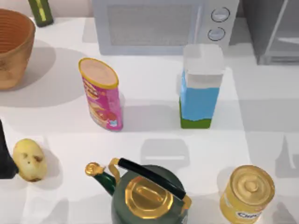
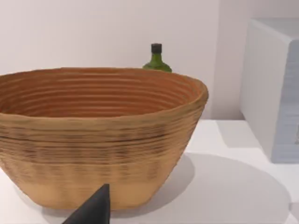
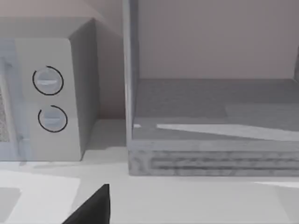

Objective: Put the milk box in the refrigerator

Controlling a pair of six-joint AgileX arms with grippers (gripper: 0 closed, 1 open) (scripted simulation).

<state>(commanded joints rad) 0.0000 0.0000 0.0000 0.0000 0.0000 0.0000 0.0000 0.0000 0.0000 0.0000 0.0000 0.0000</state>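
Observation:
The milk box [image 1: 200, 88], with a white top, light-blue body and green base, stands upright at the table's middle right, in front of the microwave [image 1: 159, 25]. The grey refrigerator [image 1: 275, 32] stands at the back right corner. Its grey inside [image 3: 210, 107] faces the right wrist camera past a pale frame. A dark part of my left gripper [image 2: 93, 210] sits low before the wicker basket [image 2: 98, 135], and my left arm [image 1: 3, 154] shows at the table's left edge. A dark part of my right gripper [image 3: 93, 207] hangs over the table before the refrigerator. Neither gripper touches the milk box.
A pink snack can [image 1: 100, 93] stands left of the milk box. The wicker basket [image 1: 14, 46] and a green bottle [image 1: 41, 11] are at the back left. A potato [image 1: 29, 160], a green kettle [image 1: 147, 193] and a yellow can [image 1: 246, 193] line the front.

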